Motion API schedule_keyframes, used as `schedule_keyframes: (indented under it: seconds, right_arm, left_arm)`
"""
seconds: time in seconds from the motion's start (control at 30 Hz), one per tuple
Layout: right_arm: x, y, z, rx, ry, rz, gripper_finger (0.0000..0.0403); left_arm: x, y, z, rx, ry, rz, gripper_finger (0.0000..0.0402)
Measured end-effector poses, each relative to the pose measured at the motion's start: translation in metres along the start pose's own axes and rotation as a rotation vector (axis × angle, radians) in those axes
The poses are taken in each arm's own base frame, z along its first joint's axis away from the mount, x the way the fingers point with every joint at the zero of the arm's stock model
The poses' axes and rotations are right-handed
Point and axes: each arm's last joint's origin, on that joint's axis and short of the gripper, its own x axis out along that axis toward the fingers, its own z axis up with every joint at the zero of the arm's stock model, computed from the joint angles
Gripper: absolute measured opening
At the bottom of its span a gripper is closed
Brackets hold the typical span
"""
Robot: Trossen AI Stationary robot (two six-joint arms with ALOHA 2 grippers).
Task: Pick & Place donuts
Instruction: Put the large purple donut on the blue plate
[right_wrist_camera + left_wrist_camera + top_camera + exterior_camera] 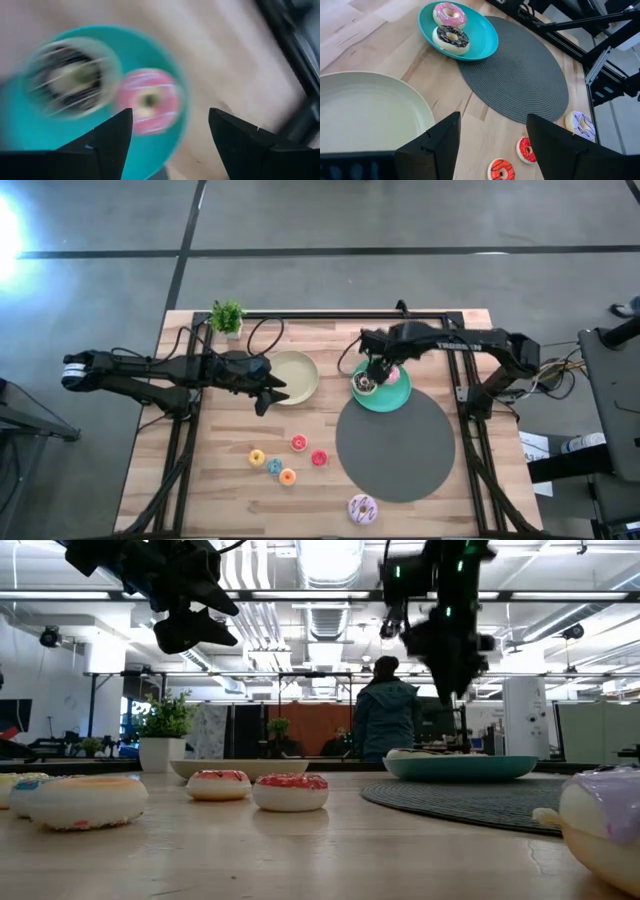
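The wooden worktop (210, 480) is seen from above with both dark arms reaching in over its far half. A round grey mat (395, 445) lies right of centre, and a teal plate (392, 396) rests on its far edge. A beige plate (296, 376) sits to the left of it, and a small potted plant (227, 317) stands at the far left corner.

The right arm is stretched in from the right, bent at the elbow, its right end effector (376, 372) held above the teal plate with the fingers spread apart and nothing between them. The left arm is extended level from the left, its left end effector (268, 394) poised at the near left rim of the beige plate, fingers likewise parted and empty.

On the teal plate a pink donut (449, 14) and a dark-iced donut (451, 38) lie side by side. A lilac striped donut (362, 509) lies near the front edge, just off the mat. Five small donuts are grouped left of the mat: two red donuts (299, 443) toward the mat, a yellow donut (257, 457), a blue donut (274, 466) and an orange donut (288, 476).
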Motion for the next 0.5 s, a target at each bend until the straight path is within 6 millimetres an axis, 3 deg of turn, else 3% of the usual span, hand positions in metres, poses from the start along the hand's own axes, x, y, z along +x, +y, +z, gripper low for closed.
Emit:
schedule_keyframes:
  seconds: [0.27, 0.37, 0.5]
  right_arm:
    - [-0.051, 0.115, -0.063, -0.544, -0.216, 0.31, 0.0241]
    - [-0.052, 0.159, -0.09, -0.743, -0.308, 0.389, 0.0236]
    - [-0.052, 0.194, -0.119, -0.833, -0.247, 0.369, 0.0235]
  left_arm:
    - [0.0, 0.0, 0.0, 0.006, 0.001, 0.001, 0.0202]
    - [0.0, 0.0, 0.0, 0.007, 0.001, 0.001, 0.0202]
    - [0.0, 0.0, -0.001, 0.007, 0.011, -0.006, 0.0202]
